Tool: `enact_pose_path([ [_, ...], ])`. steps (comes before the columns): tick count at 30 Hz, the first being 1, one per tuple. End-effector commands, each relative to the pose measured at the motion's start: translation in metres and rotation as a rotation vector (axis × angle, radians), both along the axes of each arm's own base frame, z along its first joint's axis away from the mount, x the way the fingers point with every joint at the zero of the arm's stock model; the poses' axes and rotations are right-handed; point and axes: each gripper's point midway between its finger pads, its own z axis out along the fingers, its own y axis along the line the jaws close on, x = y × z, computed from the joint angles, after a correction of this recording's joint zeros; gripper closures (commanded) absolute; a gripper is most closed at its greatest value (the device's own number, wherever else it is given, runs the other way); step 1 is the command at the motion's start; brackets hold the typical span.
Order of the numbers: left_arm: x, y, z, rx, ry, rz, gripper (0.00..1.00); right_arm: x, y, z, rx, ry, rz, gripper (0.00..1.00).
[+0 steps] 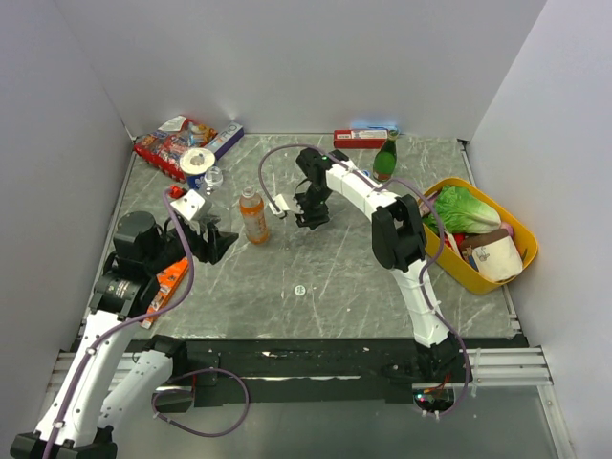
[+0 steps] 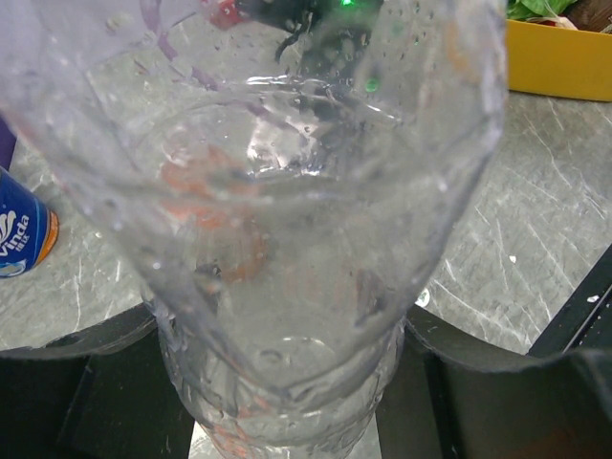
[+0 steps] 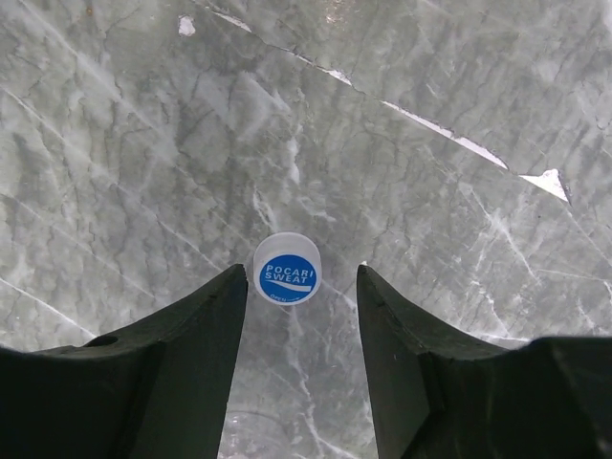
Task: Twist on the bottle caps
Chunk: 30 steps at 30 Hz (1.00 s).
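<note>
The orange drink bottle [image 1: 253,216] stands upright on the marble table [image 1: 363,277], between the two grippers. My right gripper [image 1: 311,218] points down at the table to its right and is open. In the right wrist view, a white cap with a blue "POCARI SWEAT" top [image 3: 287,269] lies on the table between the fingertips of the right gripper [image 3: 301,277], close to the left finger [image 3: 206,335]. My left gripper [image 1: 218,241] is shut on a clear plastic bottle [image 2: 287,239] that fills the left wrist view, where the left gripper [image 2: 287,406] has a jaw on each side of it.
A tape roll [image 1: 196,161] and snack packs [image 1: 172,143] are at the back left. A green bottle [image 1: 384,159] and a red box [image 1: 359,139] are at the back. A yellow basket [image 1: 521,260] of groceries is on the right. A small white round thing [image 1: 299,289] lies mid-table.
</note>
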Motion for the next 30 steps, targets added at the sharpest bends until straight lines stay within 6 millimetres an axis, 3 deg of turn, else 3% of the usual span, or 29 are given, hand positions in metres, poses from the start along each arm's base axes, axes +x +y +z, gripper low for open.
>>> enact_pose_path([
  [1,0.002,-0.003,0.015,-0.031,-0.048,-0.016,0.99,-0.001,-0.007,-0.003,-0.018,0.009,0.002,0.42],
  [30,0.014,-0.006,0.001,-0.026,-0.018,-0.016,0.99,0.000,-0.009,-0.025,-0.040,0.015,-0.011,0.51],
])
